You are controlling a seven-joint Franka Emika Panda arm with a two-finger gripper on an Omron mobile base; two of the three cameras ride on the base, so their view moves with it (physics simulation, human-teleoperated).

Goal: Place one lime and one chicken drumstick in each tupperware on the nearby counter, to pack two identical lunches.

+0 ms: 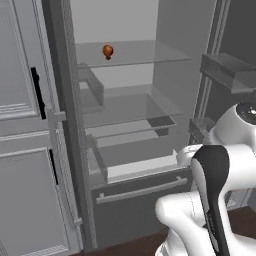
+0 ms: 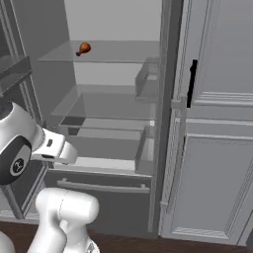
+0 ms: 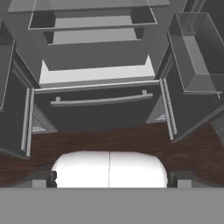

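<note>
Going left to right in the left base view, grey panelled cabinet doors (image 1: 22, 125) with black handles stand beside an open fridge (image 1: 130, 115), its door bins (image 1: 227, 70) swung out to the right. On the fridge's upper glass shelf (image 1: 145, 55) sits a chicken drumstick (image 1: 107, 51), brown-orange and alone, toward the shelf's left end; in the right base view it lies toward that shelf's left end too. Lower down are an empty glass shelf, clear crisper drawers and a dark freezer drawer (image 1: 140, 200) with a bar handle. No lime can be made out, though the shelves' far corners are dim.

The hand (image 3: 109, 181) looks down at the freezer drawer and the dark wooden floor (image 3: 109, 138); its fingers stand spread wide, with nothing between them.

The step in hand looks like fetching the drumstick. The next move calls for lifting the arm (image 1: 215, 200) well up and reaching in to that top shelf, with the fingers brought around the meat's thicker end.
</note>
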